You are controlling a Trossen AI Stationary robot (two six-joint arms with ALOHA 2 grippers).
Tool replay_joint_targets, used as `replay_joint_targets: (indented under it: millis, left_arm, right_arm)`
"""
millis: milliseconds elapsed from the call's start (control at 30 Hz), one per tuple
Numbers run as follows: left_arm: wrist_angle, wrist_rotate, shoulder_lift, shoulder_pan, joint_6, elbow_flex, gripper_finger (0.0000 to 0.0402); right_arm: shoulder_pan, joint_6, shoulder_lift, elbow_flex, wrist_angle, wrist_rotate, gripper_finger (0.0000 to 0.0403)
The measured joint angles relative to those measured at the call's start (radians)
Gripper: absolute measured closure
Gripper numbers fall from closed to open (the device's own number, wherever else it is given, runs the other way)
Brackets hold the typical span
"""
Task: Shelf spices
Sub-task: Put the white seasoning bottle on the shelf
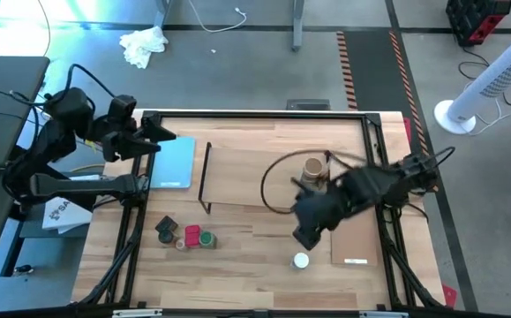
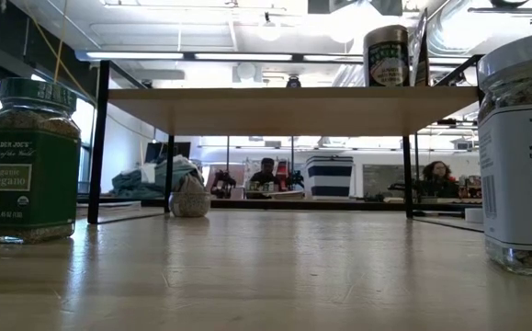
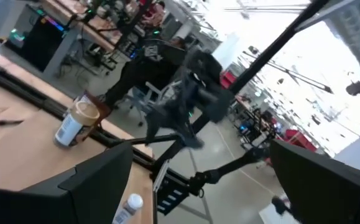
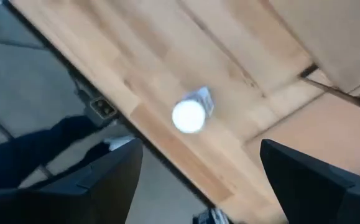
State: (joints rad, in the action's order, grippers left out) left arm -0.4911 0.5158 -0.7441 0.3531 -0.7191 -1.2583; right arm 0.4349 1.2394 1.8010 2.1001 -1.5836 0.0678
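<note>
Item: low shelf with pale wooden plank top and thin black wire end frames [image 1: 264,172], standing mid-table on the pale wood table [image 1: 237,283]. On its plank, toward the right end, one tan-topped round jar [image 1: 314,168] stands upright. Off the shelf, just in front of its right end: a small white-capped round jar [image 1: 301,260], upright on the table, long axis vertical. In front of the shelf's left end: a cluster of a dark-topped jar [image 1: 166,228], a red-topped tin [image 1: 191,233], a green-topped jar [image 1: 206,238] and a tan-topped one [image 1: 180,243], close together. Right claw [image 4: 195,186] — fingers spread, holding nothing — hangs above the shelf's front right corner; the white-capped jar lies below it and slightly forward, so the right arm is plainly nearer. Left claw [image 1: 165,134] waits beyond the shelf's left end, over a flat light-blue pad [image 1: 174,163], fingers apart and empty.
</note>
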Motion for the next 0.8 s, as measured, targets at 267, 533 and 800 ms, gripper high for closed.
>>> replay_joint_targets:
  millis: [267, 533, 800]
  left_arm:
    - [-0.077, -0.211, -0.012, -0.126, -0.027, 0.000, 0.0025]
    - [-0.110, -0.311, -0.017, -0.152, -0.073, 0.000, 0.0025]
    - [-0.112, -0.335, -0.034, -0.152, -0.057, 0.000, 0.0025]
  right_arm:
    - [0.120, 0.062, 0.051, -0.255, 0.289, -0.010, 0.0082]
    - [0.131, 0.116, 0.062, -0.504, 0.451, 0.059, 0.0082]
    - [0.119, -0.026, 0.060, -0.642, 0.624, 0.056, 0.0082]
